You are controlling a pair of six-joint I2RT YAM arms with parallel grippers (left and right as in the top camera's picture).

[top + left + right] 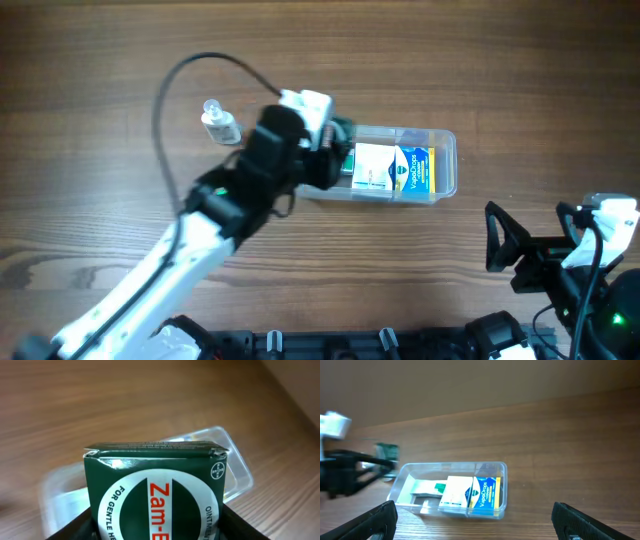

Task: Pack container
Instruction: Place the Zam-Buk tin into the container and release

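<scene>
The clear plastic container (445, 165) lies at the table's middle right and holds a blue and yellow VapoDrops box (412, 168) and a white box (371, 165). It also shows in the right wrist view (502, 467) and in the left wrist view (235, 457). My left gripper (335, 145) hangs over the container's left end, shut on a dark green Zam-Buk box (155, 490), which the right wrist view shows as a small green shape (386, 451). My right gripper (530, 250) is open and empty, near the table's front right, well apart from the container.
A small clear bottle (220, 122) with a round cap lies on the wooden table, left of the left arm. A black cable (170, 85) loops over the table behind the arm.
</scene>
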